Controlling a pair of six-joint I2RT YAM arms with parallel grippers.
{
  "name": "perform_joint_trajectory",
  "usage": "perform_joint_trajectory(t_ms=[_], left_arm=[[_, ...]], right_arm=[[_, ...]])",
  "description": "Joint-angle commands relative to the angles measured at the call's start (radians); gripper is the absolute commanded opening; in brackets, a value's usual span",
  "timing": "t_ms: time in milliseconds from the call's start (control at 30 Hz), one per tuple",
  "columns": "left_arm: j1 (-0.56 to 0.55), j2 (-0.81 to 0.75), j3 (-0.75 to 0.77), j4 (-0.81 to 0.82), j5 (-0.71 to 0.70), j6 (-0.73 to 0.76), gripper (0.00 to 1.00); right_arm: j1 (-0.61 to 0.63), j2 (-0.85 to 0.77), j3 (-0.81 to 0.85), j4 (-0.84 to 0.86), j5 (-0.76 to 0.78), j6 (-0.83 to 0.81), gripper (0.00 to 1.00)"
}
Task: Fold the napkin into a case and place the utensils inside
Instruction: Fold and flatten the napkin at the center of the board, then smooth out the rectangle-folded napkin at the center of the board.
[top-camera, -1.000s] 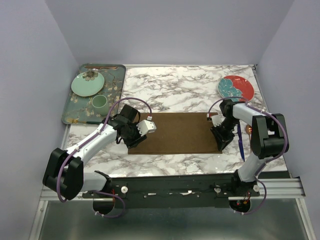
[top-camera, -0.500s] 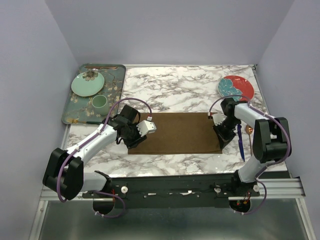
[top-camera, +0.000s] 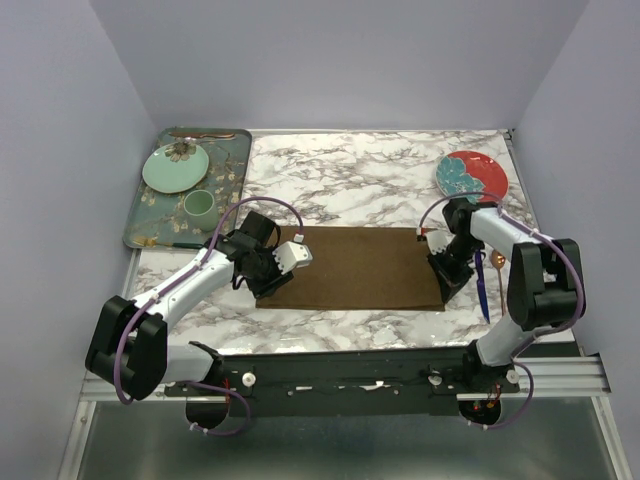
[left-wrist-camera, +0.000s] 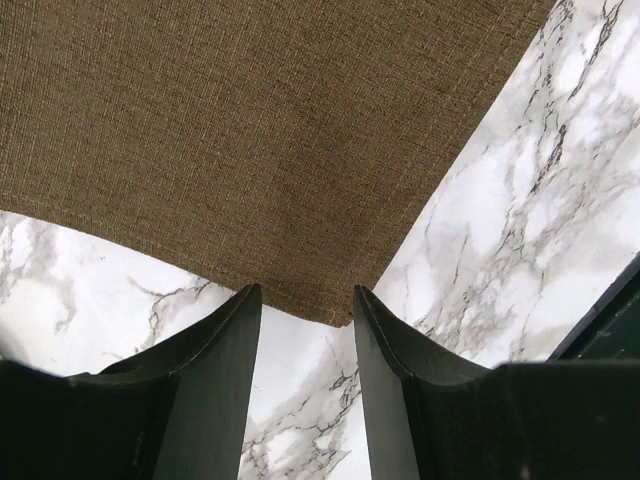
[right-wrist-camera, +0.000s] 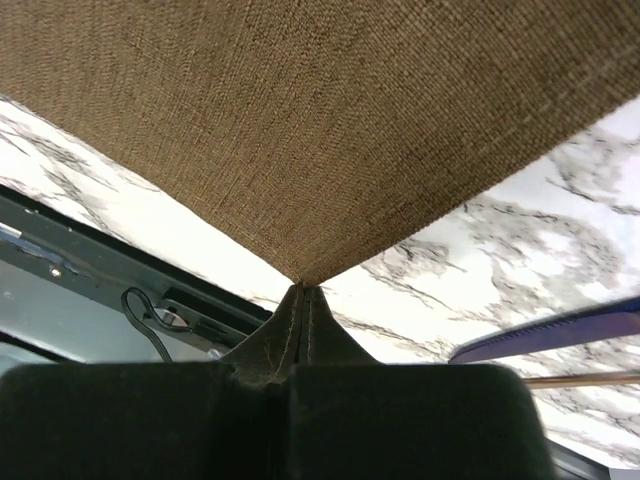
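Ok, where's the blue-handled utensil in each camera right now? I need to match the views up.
Top external: the blue-handled utensil lies on the marble table at the right, just past the right edge of the napkin.
Left wrist: not in it; only a napkin corner and marble.
Right wrist: a blue strip at the lower right edge, right of the napkin corner.
Shared landmark: the brown napkin, in all three views.
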Motion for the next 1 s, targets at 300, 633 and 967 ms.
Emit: perform_joint_trajectory(t_ms=[300,633,967], left_arm=[[0.049,-0.098,0.139,0.014,0.072,-0.192,0.98],[0.058,-0.1,0.392,0.276,0.137,-0.458,0.99],[0.055,0.379,0.669,0.351,0.485,-0.883,0.99]], right_arm=[[0.006,0.051,0.174,-0.091,-0.023,-0.065,0.62],[0.006,-0.245,0.485,0.25,-0.21,0.009,1.0],[0.014,0.168,0.679,0.314,-0.797,0.459,1.0]])
